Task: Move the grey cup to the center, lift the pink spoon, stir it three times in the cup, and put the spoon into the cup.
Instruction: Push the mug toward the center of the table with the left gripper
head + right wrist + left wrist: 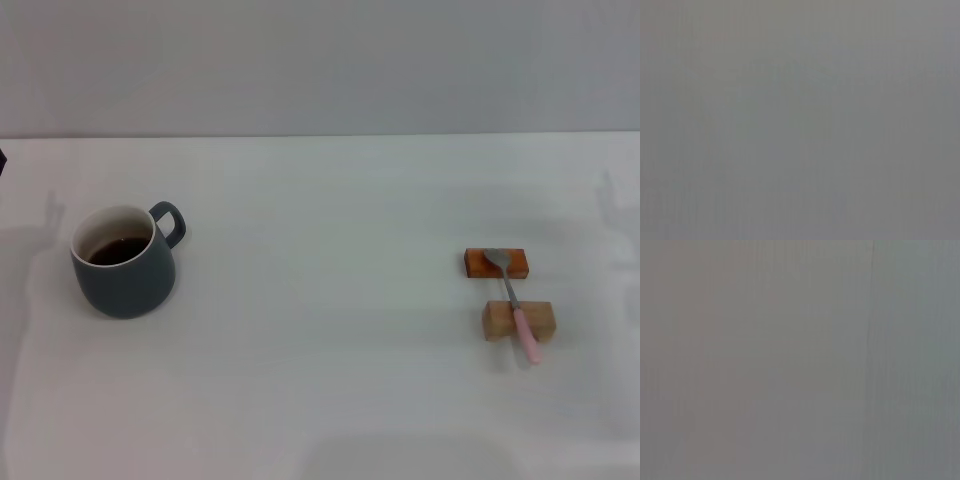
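Well apart across the white table (320, 400), the grey cup (122, 265) is sitting at nine o'clock with its handle pointing toward one o'clock. The pink spoon (514, 305) is lying at three o'clock, bridging an orange block (472, 263) and a wooden block (496, 320), its long axis running twelve to six, bowl at twelve, pink handle at six. Neither gripper is showing, so I cannot tell their grip.

A white table (320, 400) fills the lower three quarters of the head view. A plain grey wall (320, 60) spans the top. Lighting is even, with faint shadows at both side edges.
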Motion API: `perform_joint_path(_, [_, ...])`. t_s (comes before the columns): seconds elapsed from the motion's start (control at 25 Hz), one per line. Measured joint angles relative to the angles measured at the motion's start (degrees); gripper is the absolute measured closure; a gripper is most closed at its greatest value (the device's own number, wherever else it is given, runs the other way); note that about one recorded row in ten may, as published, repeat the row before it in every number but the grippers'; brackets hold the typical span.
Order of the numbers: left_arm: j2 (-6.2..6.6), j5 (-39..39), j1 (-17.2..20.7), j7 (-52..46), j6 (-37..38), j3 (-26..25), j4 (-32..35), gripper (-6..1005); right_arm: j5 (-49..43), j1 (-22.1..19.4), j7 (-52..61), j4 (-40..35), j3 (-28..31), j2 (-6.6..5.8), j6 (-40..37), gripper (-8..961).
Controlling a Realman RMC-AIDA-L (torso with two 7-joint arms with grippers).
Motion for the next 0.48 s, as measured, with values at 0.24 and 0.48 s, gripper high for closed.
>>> perform_joint_path(0.24, [0.03,-0.1,-0.1,0.0,0.0,-0.2,0.0,259,0.0,0.1,0.0,0.0,0.1,0.0,0.1,332])
perform_joint_path(0.48, [0.05,-0.1,-0.3,0.3,0.0,-0.2,0.0,259,0.0,0.3,0.0,0.0,0.1,0.0,0.1,334])
